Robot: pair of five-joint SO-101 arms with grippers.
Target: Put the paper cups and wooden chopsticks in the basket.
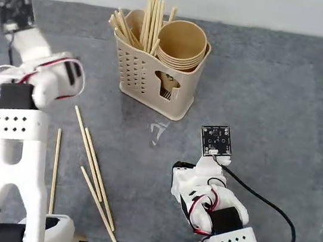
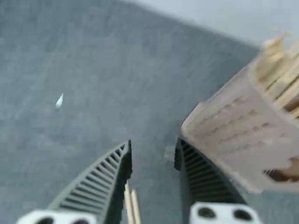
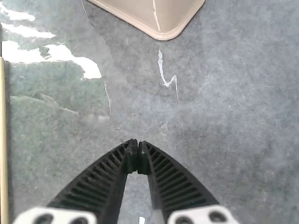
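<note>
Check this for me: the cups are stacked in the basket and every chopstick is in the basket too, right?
Not quite. The cups are stacked in the basket, but not every chopstick is in it. The high view shows several chopsticks lying loose on the table in front of the basket.

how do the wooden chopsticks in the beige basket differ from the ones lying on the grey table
The wooden chopsticks in the basket stand on end in a tight bunch; the wooden chopsticks on the table lie flat and spread apart. The first share the beige perforated plastic basket with stacked tan paper cups; the second, four of them, rest loose on the grey table. Both are pale, thin sticks.
</note>
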